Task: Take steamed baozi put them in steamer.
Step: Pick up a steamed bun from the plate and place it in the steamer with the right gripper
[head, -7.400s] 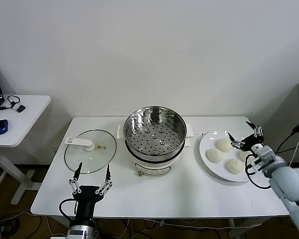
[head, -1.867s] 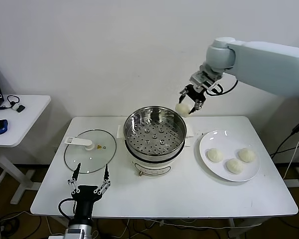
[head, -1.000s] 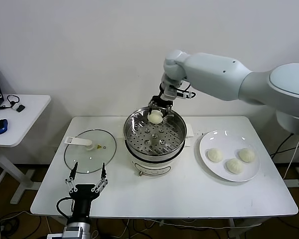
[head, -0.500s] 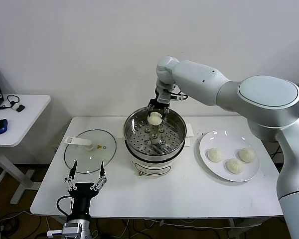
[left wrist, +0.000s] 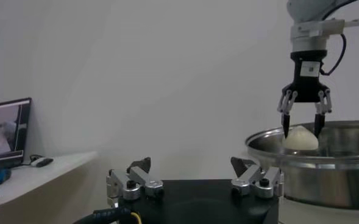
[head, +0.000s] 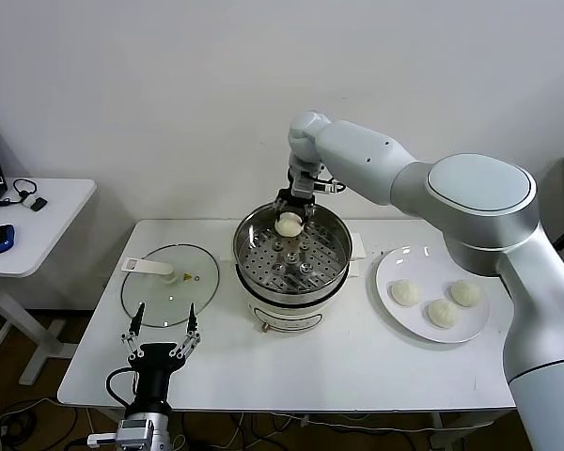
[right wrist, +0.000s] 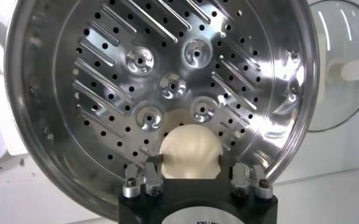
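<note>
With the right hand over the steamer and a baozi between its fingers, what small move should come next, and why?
Probably finish opening the right hand and lift away: the baozi already sits low inside the steamer, at the far side of its perforated tray. Three baozi wait on the plate.

The steamer [head: 291, 254] is glossy perforated metal, the baozi [head: 289, 224] matt dough, the lid [head: 169, 285] clear glass.

Pale baozi [head: 289, 224] over steel steamer [head: 292, 252]
</note>
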